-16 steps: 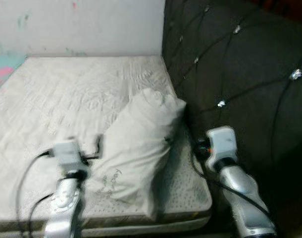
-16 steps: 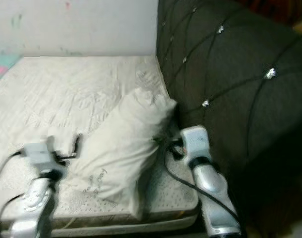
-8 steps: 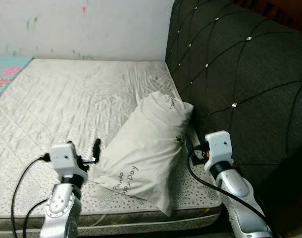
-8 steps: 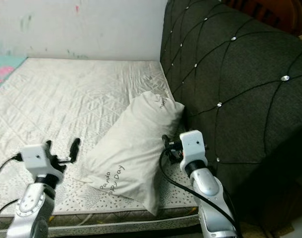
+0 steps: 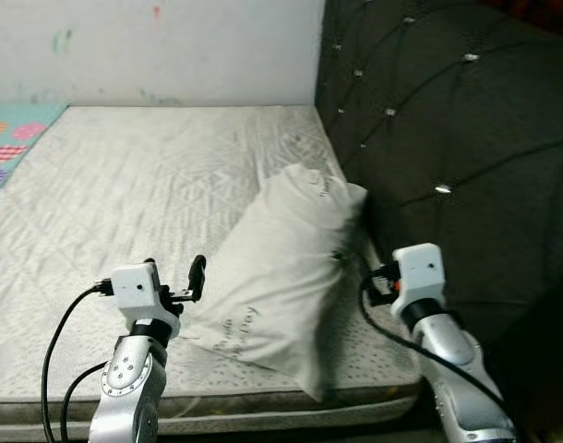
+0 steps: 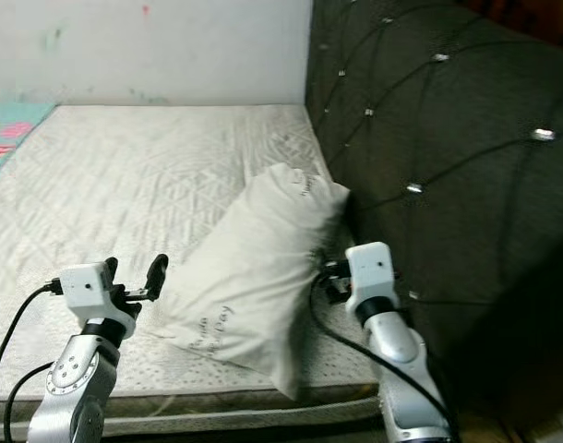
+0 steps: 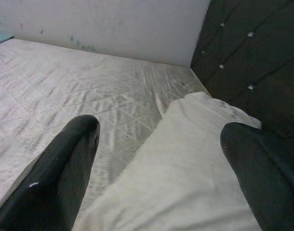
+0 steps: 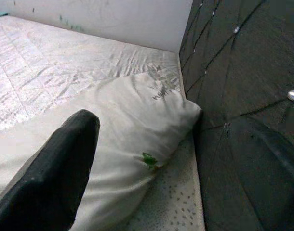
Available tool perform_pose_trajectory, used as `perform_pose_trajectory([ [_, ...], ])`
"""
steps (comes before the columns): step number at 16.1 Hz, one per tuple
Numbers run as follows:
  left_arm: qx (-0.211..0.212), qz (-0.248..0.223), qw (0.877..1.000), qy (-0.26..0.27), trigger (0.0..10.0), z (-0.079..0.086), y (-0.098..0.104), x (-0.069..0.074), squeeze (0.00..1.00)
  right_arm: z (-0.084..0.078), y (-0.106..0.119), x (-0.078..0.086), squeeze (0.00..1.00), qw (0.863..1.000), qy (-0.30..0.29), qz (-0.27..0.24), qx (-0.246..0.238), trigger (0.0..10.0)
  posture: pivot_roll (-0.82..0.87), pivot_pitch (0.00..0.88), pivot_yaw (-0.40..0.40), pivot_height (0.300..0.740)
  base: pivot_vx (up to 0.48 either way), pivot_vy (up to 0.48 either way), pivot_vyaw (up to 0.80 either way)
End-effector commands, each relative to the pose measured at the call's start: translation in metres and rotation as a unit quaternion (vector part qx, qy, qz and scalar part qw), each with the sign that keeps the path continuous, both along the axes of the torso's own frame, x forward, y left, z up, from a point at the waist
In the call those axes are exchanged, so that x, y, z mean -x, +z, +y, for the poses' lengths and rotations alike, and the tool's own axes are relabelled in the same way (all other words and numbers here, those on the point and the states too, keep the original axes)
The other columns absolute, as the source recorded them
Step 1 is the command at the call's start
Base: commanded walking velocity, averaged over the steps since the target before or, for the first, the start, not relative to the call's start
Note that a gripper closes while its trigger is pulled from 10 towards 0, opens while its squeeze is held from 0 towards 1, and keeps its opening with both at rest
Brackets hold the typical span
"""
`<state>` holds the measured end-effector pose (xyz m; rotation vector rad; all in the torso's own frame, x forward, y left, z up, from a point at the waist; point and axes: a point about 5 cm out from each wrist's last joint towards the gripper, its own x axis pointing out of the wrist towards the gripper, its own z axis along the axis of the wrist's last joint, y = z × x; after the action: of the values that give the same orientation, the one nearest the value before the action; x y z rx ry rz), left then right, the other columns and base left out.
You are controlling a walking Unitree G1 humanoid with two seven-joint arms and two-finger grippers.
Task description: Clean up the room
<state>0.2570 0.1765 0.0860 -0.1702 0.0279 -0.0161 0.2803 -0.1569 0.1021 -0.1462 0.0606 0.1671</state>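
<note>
Pillow (image 5: 286,277): soft, plump, oblong, cream fabric case with small grey script printed near lower end; lying diagonally on bare mattress (image 5: 125,194), upper end leaning against headboard (image 5: 448,138), lower end near mattress front edge. Mattress: off-white, quilted in diamond stitching, dotted pattern along front border. Headboard: dark, coarse-woven upholstery, diamond-tufted with shiny studs, upright at mattress's right side. Wall (image 5: 171,46) behind: pale, matte, few small coloured marks. Patterned teal mat (image 5: 9,138) at far left. Left pincer (image 7: 161,159): black rounded fingers spread wide, just beside pillow's lower left edge, well above mattress. Right pincer (image 8: 152,163): fingers likewise spread, at pillow's right flank, between pillow and headboard. Silver arms, black cables trailing.
</note>
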Motion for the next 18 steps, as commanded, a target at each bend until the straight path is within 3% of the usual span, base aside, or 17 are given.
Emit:
perform_pose_trajectory([
  [1, -0.005, 0.007, 1.000, 0.007, 10.0, 0.0045, -0.0001, -0.0003, 0.00, 0.0079, 0.0025, -0.0030, 0.00, 1.000, 0.013, -0.005, -0.008, 10.0, -0.19, 0.000, -0.003, 0.740, 0.000, 0.480, 0.00],
  [18, 0.015, -0.015, 1.000, -0.010, 10.0, 0.0012, 0.0062, -0.0016, 0.00, 0.0074, 0.0019, -0.0029, 0.00, 1.000, 0.030, 0.001, -0.004, 10.0, -0.20, 0.018, -0.010, 0.740, 0.000, 0.028, 0.00],
])
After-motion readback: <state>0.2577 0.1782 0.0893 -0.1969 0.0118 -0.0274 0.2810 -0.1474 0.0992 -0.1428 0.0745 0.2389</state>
